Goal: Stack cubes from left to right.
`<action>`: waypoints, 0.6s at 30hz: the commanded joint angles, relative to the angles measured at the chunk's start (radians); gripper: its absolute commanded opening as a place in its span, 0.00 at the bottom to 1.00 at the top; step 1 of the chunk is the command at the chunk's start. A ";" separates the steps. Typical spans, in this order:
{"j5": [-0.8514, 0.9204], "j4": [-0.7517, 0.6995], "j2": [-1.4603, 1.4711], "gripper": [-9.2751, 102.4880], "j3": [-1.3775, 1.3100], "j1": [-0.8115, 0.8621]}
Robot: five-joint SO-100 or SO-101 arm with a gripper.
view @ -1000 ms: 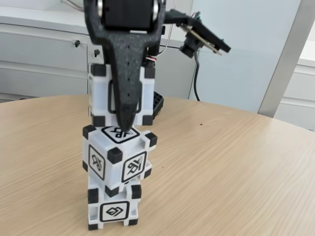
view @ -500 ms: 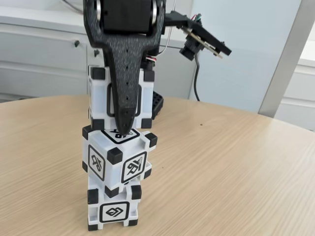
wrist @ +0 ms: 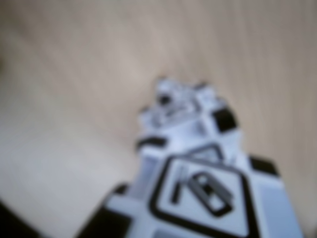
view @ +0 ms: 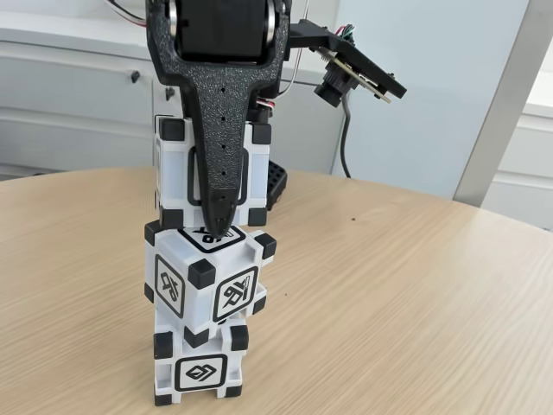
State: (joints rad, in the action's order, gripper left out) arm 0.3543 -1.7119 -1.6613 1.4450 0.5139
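Observation:
Three white cubes with black corners are one above another near the front of the wooden table (view: 397, 294). The bottom cube (view: 200, 370) sits square, and the middle cube (view: 207, 281) is turned corner-forward on it. The top cube (view: 175, 169) is held just above the middle one, with my gripper (view: 216, 220) shut on it from above. The black front finger (view: 220, 147) covers its near face, while the other finger is hidden behind it. In the blurred wrist view the top cube (wrist: 203, 193) is close below, with the lower cubes (wrist: 181, 106) beyond.
The wrist camera (view: 350, 73) and its cable (view: 346, 143) jut out to the right of the arm. A black part (view: 276, 183) sits on the table behind the stack. White cabinets (view: 78, 104) line the back, and a grey pillar (view: 505, 104) stands at right.
The gripper and the top cube have come down slightly, with the finger tip a touch lower and the wrist camera tilted up a little. The two lower cubes have not moved.

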 commanded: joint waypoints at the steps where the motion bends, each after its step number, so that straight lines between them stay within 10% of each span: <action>1: 0.012 0.005 -0.005 0.34 -0.021 0.008; 18: -0.006 -0.006 -0.028 0.47 -0.023 0.008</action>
State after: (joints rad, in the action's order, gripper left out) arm 0.3543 -1.7119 -1.6613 1.4450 0.5139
